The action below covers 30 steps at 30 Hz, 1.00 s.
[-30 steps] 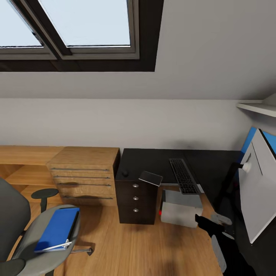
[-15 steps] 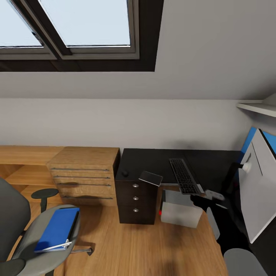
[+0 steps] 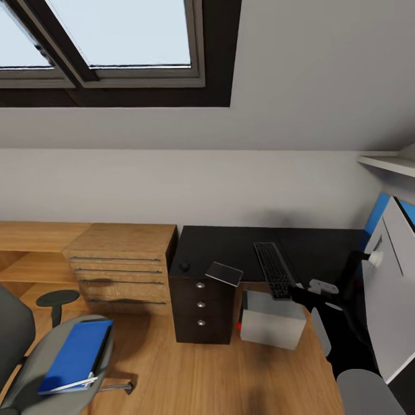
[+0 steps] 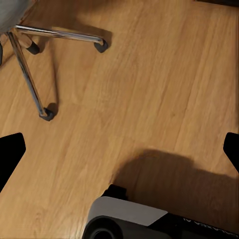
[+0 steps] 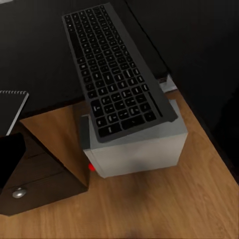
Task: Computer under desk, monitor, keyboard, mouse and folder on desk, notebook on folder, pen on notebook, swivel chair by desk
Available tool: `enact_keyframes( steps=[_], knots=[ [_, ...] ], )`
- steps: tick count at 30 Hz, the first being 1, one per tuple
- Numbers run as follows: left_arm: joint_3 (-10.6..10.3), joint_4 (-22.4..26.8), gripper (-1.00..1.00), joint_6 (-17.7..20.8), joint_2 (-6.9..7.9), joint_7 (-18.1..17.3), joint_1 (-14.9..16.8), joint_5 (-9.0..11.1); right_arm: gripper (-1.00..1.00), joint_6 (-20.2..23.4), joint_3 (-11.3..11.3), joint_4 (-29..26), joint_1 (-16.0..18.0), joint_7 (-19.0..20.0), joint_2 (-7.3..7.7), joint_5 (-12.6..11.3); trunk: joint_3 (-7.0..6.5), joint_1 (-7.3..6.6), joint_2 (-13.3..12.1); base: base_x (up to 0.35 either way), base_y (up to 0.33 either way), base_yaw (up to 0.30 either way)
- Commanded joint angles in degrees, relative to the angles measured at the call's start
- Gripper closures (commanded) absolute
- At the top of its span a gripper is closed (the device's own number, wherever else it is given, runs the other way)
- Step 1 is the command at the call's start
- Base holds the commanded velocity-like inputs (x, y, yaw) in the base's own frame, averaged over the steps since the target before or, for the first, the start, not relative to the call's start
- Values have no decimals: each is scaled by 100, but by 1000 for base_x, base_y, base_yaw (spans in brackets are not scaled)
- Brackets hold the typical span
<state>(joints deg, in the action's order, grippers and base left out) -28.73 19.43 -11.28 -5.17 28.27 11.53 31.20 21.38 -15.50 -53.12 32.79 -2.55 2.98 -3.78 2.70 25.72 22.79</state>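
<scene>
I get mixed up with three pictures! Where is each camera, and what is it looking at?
Head view: up on the robot's head, looking forward and down at the desk, the keyboard and the swivel chair; the right gripper and its arm show.
Left wrist view: on the left arm, facing the oak floor and the chair's chrome legs; dark fingertips and the robot's base show.
Right wrist view: on the right arm, facing the keyboard overhanging the computer; a dark fingertip shows.
Shared: head and right wrist views both show keyboard, computer and notebook.

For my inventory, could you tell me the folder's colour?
Bright blue, white paper edges; the folder shows best in the head view.
</scene>
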Motion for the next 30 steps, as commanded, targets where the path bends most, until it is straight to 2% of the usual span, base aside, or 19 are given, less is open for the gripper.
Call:
enact_keyframes(
  steps=[1, 6, 15, 30],
  knots=[
    [-51, -4, -100, -33, 1, 30, 7, 61, -100, 20, 1, -10, 2, -31, 6, -38, 13, 6, 13, 250, -116, 0],
    [-53, -8, -100, -33, -1, 30, 7, 62, -100, 10, -90, -7, 0, -34, 46, -36, 13, 6, 13, 153, -82, -6],
    [-46, -9, -100, -32, -2, 30, 7, 77, -100, -1, -476, 1, -1, -12, 77, -35, -7, 6, 13, 28, -16, -165],
    [-38, -17, -100, -32, 3, 30, 7, 86, -100, -3, -541, 28, -1, -9, 63, -35, -52, 6, 13, 2, -1, -239]
  ],
)
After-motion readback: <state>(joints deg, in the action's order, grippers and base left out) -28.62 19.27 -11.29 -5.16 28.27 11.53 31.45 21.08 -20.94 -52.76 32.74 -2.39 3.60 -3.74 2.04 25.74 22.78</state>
